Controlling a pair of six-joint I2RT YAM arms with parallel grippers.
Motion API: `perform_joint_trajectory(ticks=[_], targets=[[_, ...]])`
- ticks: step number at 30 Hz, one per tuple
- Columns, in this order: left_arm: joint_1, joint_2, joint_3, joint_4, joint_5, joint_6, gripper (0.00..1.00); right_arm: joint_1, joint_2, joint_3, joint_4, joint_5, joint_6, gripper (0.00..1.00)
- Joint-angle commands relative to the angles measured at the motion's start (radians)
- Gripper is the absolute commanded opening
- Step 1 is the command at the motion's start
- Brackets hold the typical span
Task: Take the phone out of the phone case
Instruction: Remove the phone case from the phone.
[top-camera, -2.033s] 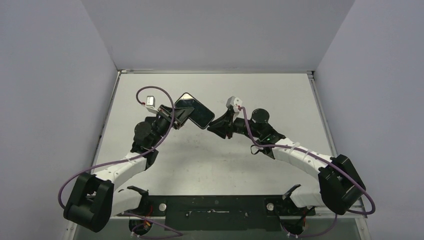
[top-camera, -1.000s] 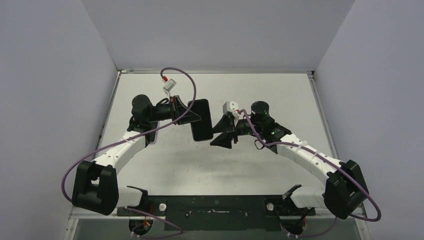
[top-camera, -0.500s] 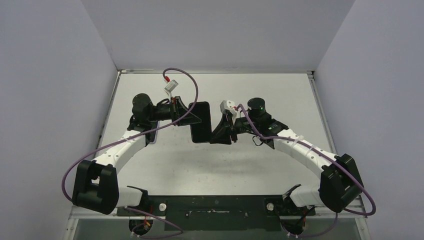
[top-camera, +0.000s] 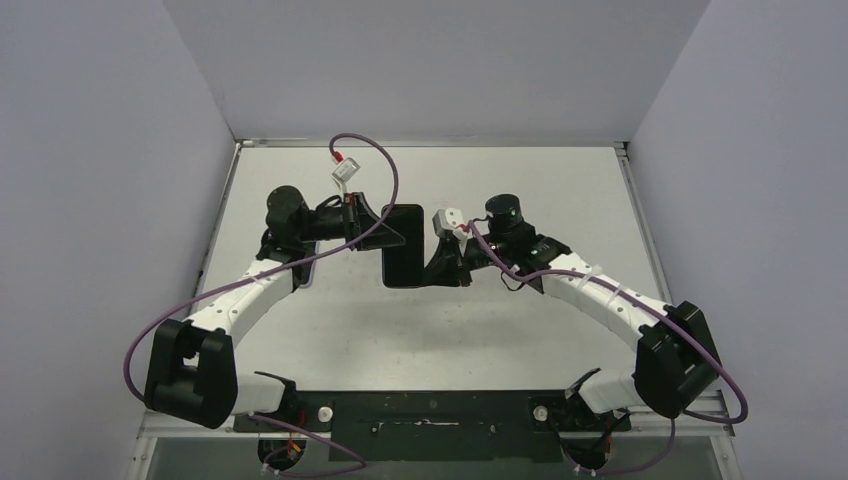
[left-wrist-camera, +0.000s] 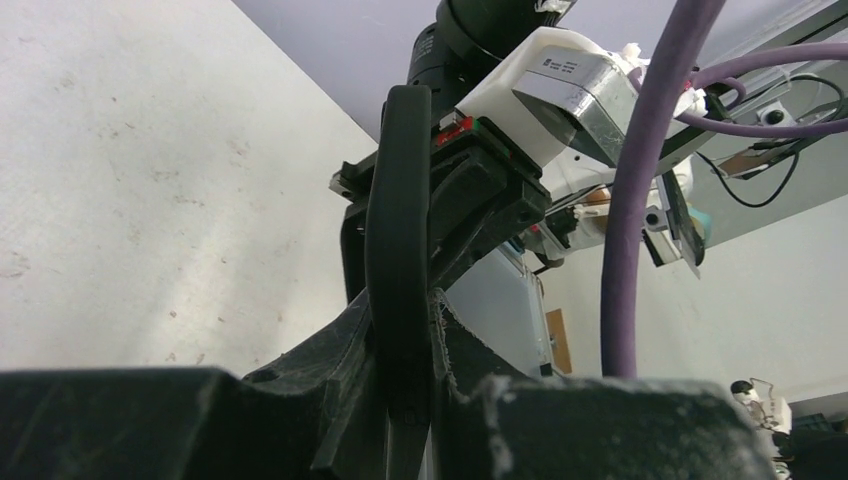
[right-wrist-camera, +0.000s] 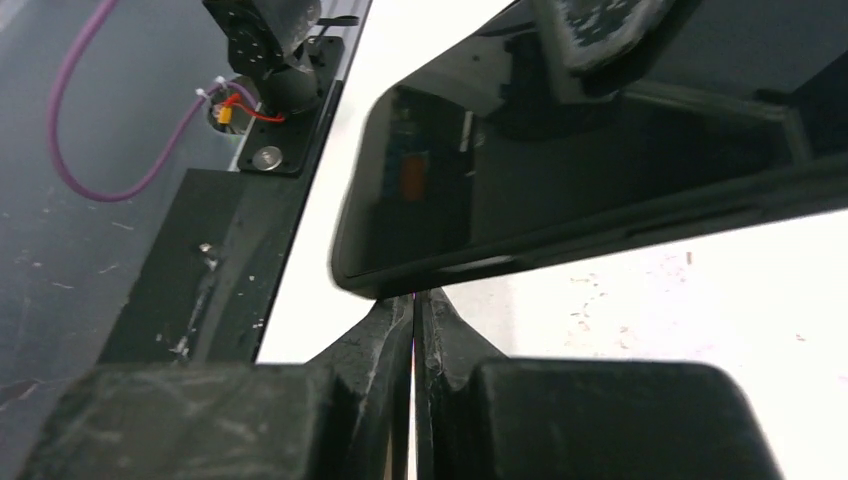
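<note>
White table (top-camera: 560, 180) beneath phone (top-camera: 403, 245), purple cable (left-wrist-camera: 637, 180) alongside

Bare table (top-camera: 430, 340) around the phone (top-camera: 403, 245)

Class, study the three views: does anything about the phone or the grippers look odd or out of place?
The right gripper is shut flat. Its tips butt the edge of the cased phone, with nothing visibly pinched between them. The left gripper clamps the cased phone edge-on. Nothing looks damaged.
</note>
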Motion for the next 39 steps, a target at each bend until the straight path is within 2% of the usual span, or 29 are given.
perform_joint_trajectory(ticks=[1,2,6,9,11,16,25,35,39], targets=[[-0.025,-0.022,0.052,0.059,-0.014,-0.065,0.00,0.004,0.023,0.100,-0.004,0.044,-0.136,0.00],[-0.022,-0.026,0.049,0.059,-0.014,-0.055,0.00,0.004,0.026,0.107,-0.016,0.039,-0.137,0.02],[-0.009,-0.045,0.043,0.034,-0.024,0.039,0.00,-0.001,0.009,0.091,-0.038,0.016,-0.134,0.22],[-0.007,-0.053,0.058,-0.013,-0.035,0.117,0.00,-0.002,-0.028,0.054,-0.032,0.014,-0.117,0.34],[-0.007,-0.057,0.063,-0.028,-0.039,0.146,0.00,-0.002,-0.046,0.037,-0.028,0.013,-0.103,0.39],[-0.007,-0.062,0.072,-0.028,-0.048,0.182,0.00,-0.004,-0.071,0.017,-0.003,0.003,-0.055,0.44],[-0.013,-0.062,0.085,0.002,-0.052,0.174,0.00,-0.005,-0.055,0.029,0.050,-0.027,0.014,0.43],[-0.030,-0.082,0.062,0.009,-0.055,0.167,0.00,-0.005,-0.014,0.048,0.109,-0.050,0.071,0.31],[-0.032,-0.084,0.070,0.005,-0.053,0.155,0.00,-0.006,-0.008,0.052,0.094,-0.052,0.046,0.21]])
